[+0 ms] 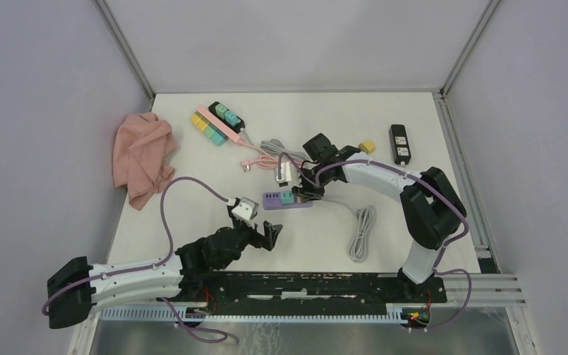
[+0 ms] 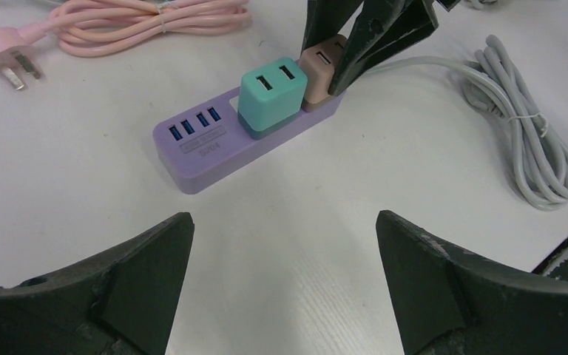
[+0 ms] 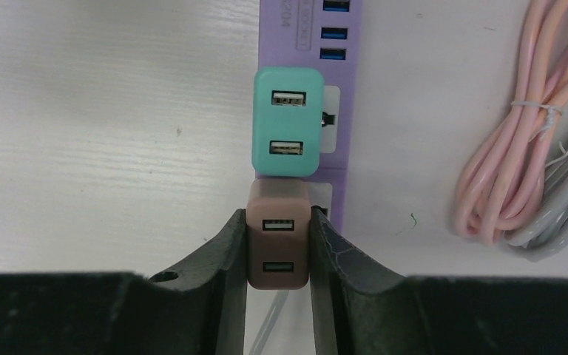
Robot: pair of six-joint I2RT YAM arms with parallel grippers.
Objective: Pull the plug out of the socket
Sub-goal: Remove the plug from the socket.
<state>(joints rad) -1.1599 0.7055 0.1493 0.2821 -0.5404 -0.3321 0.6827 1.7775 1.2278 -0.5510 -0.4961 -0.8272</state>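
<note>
Right wrist, right tool [image 3: 277, 219] pointing down, clamping brown plug [image 3: 278, 250] (both sides)

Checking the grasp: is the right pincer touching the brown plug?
Touching: in the right wrist view the right pincer presses both sides of the brown plug.

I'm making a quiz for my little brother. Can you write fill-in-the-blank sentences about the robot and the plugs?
1. The right end effector is shut on the brown plug, beside the teal plug, which has ____ USB ports.
2. The left end effector holds ____.
3. The purple socket strip has ____ blue USB ports.
Missing words: two, nothing, four.
</note>
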